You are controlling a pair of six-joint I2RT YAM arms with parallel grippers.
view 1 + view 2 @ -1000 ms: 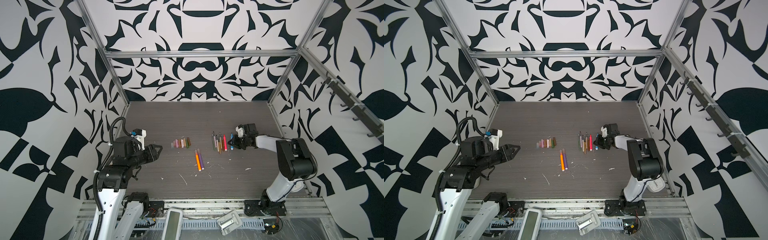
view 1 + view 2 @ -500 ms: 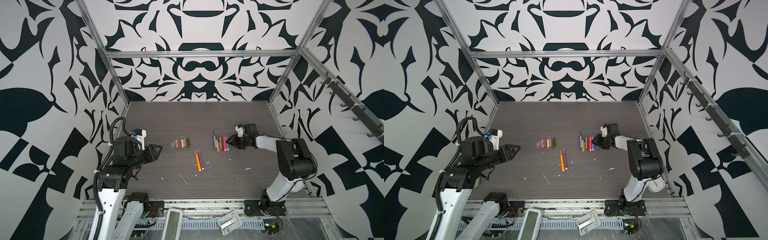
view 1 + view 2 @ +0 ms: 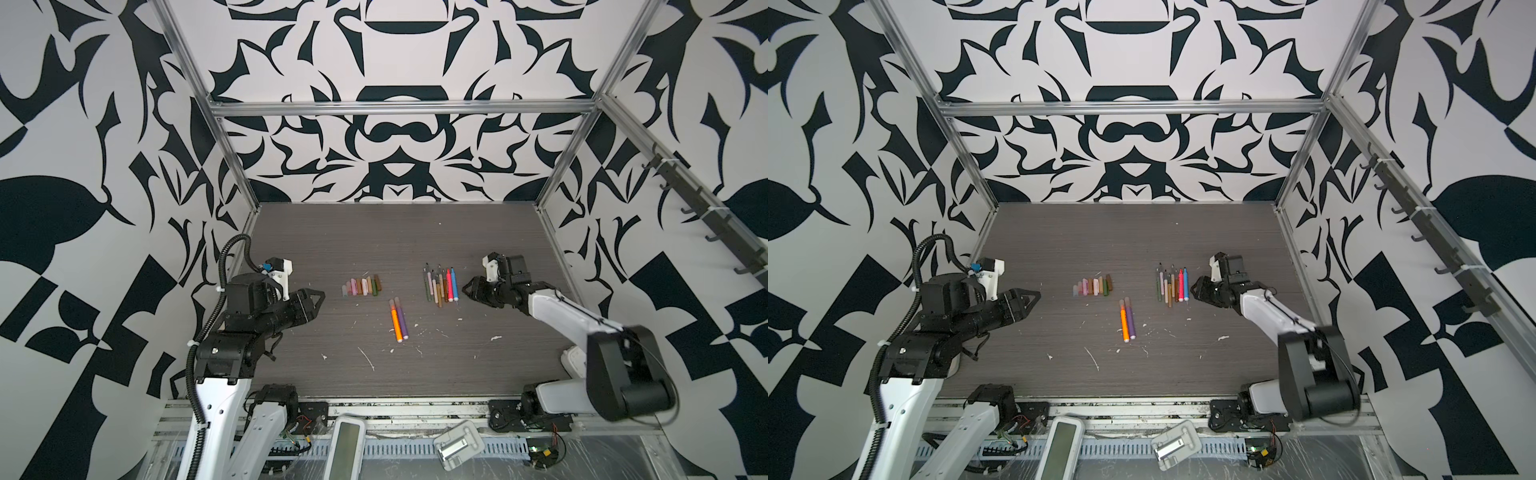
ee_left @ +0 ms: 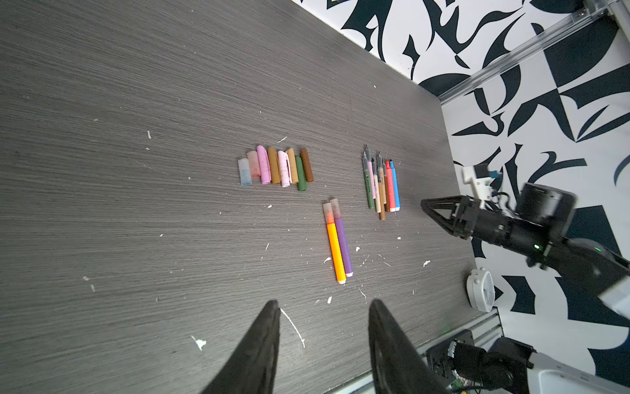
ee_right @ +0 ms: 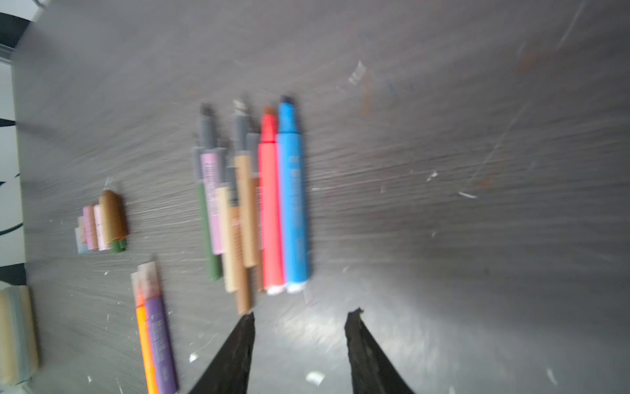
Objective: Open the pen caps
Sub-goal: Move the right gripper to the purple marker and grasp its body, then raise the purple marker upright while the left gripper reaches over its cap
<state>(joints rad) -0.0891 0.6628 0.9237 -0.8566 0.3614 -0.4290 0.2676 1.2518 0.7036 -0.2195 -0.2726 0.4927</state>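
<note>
Several loose pen caps (image 3: 361, 286) (image 3: 1094, 286) (image 4: 276, 167) (image 5: 102, 225) lie side by side in a row, brown, olive, tan, pink and pale. Right of them is a row of uncapped pens (image 3: 440, 284) (image 3: 1172, 284) (image 4: 381, 182) (image 5: 252, 204), a blue pen (image 5: 293, 204) outermost. In front lie an orange and a purple pen (image 3: 398, 318) (image 3: 1127, 318) (image 4: 337, 242) (image 5: 153, 334), each with its translucent cap on. My right gripper (image 3: 467, 289) (image 3: 1196, 289) (image 5: 301, 315) is open and empty, just right of the blue pen. My left gripper (image 3: 319, 297) (image 3: 1034, 297) (image 4: 324, 307) hovers open and empty, left of the caps.
White scraps (image 3: 368, 359) are scattered over the dark wooden table (image 3: 374, 232). A white round part (image 3: 575, 359) (image 4: 480, 290) sits by the right arm's base. A pale block (image 5: 17, 334) shows at the edge of the right wrist view. Patterned walls with metal posts close in three sides.
My right gripper has opened and let go of the blue pen, which now lies at the right end of the uncapped row. The gripper has drawn back slightly. The left arm has not moved.
</note>
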